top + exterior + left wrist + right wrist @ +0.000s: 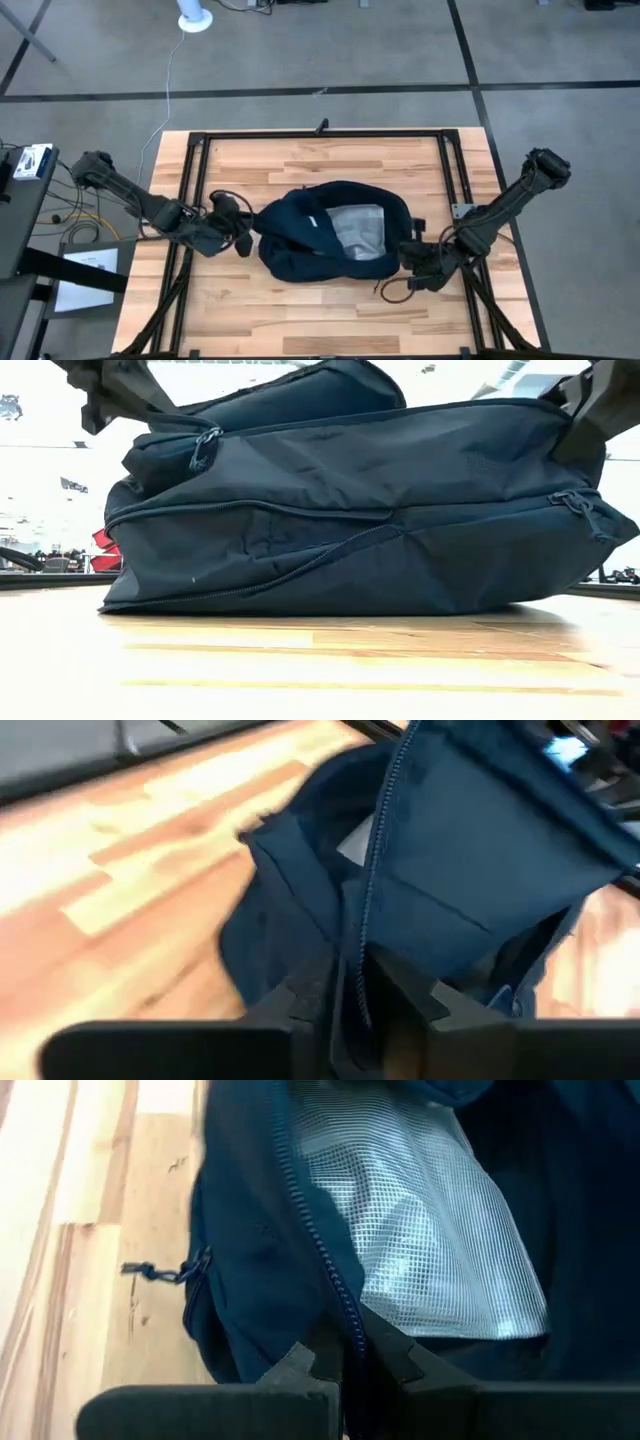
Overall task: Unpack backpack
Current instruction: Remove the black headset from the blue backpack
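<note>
mid-table, backpack (pixel 330 240) lengthwise left-right, opening up

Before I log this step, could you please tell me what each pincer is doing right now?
Left pincer: shut on the backpack, pinching its zipper edge.
Right pincer: shut on the backpack's opposite zipper edge.

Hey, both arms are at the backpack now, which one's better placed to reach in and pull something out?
Probably the right. Both grippers are shut on the backpack's zipper edge, but the right gripper looks straight at the mesh pocket inside, while the left gripper faces the raised flap.
</note>
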